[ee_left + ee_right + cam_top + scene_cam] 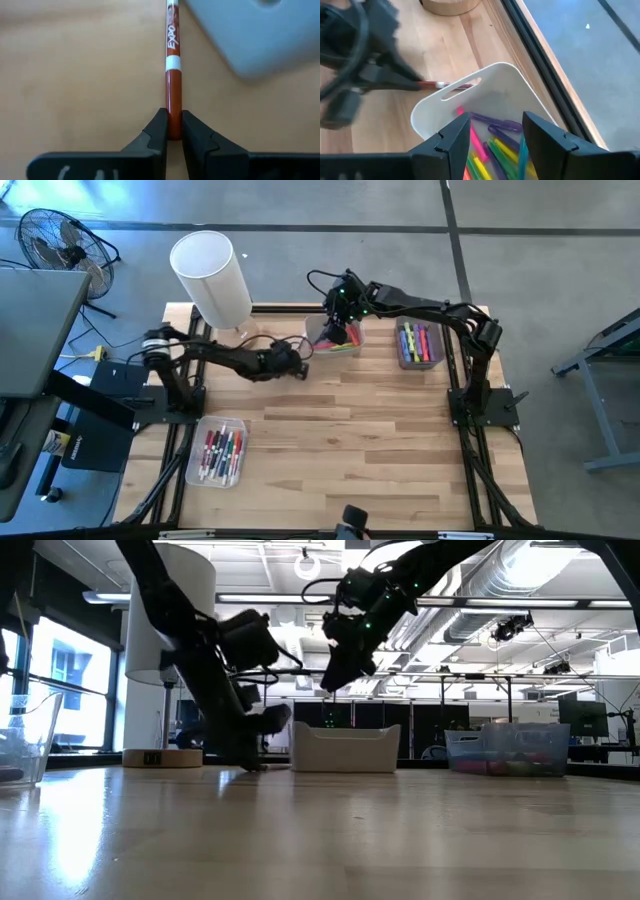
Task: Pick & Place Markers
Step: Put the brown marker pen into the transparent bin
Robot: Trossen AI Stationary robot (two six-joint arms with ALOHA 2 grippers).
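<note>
At the far side of the table (350, 410), just beside the white bin (492, 87), the left pincer (171, 131) is seen clamped tight on the end of a red marker (173, 85). The marker lies flat on the wood, its white-banded barrel pointing away from the pincer toward the bin's wall. Above that bin the right pincer (495, 132) is held with its jaws partly open and nothing between them; pink, yellow, green and purple markers (492, 147) are piled inside the bin below it. Two clear bins, one (418, 343) at the far right and one (217, 450) at the near left, hold more markers.

Several risks can be judged from this. Only the very tip of the red marker is gripped, so it may pivot or slip free when lifted, and a drop could send it rolling. Because the marker points at the bin, its far end may be caught on the bin's wall or handle slot if it is raised carelessly. The two arms are close together at the same bin, so a collision could be caused if both are moved at once.
</note>
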